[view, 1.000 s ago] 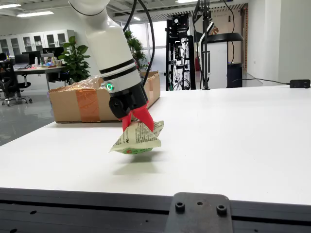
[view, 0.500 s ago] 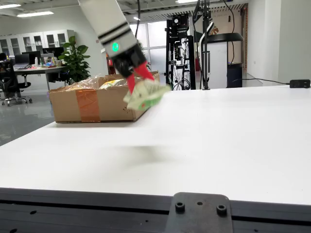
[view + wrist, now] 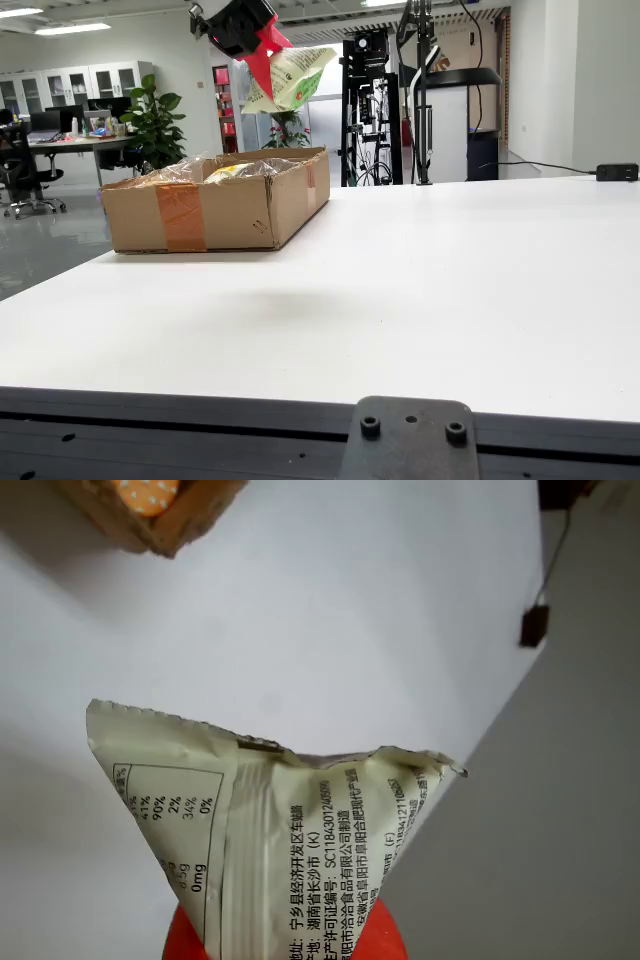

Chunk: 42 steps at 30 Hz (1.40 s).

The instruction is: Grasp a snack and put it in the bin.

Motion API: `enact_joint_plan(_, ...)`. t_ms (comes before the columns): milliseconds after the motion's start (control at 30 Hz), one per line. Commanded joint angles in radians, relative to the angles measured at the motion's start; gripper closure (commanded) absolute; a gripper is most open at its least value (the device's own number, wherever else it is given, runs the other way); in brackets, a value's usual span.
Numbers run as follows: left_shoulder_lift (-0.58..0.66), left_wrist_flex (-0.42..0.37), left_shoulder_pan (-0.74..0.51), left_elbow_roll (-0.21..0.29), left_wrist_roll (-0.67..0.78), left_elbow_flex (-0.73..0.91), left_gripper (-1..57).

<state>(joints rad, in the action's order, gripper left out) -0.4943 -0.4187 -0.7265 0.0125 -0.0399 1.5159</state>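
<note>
My gripper (image 3: 266,52), with red fingers, is high in the air at the top of the fixed view, shut on a pale green and white snack packet (image 3: 290,78). The packet hangs tilted above the right end of a cardboard box (image 3: 215,208) that stands on the white table. In the gripper-mounted view the packet (image 3: 290,850) fills the lower middle, printed side up, pinched between the red fingers (image 3: 385,942) at the bottom edge. A corner of the box (image 3: 150,510) shows at the top left of that view.
The box holds several other wrapped snacks (image 3: 225,170). A black power adapter (image 3: 616,172) with its cable lies at the table's far right edge; it also shows in the gripper-mounted view (image 3: 533,626). Stands and rigs (image 3: 420,90) rise behind the table.
</note>
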Motion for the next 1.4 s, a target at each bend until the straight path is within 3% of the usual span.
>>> enact_joint_plan(33,-0.005,0.008,0.049,-0.001,0.045,-0.028,53.6)
enact_joint_plan(300,-0.046,-0.010,0.140,-0.071,0.161,-0.152,53.6)
enact_joint_plan(833,-0.223,-0.148,0.268,-0.176,0.303,-0.493,50.6)
enact_joint_plan(1400,-0.278,-0.309,0.310,-0.203,0.327,-0.600,40.4)
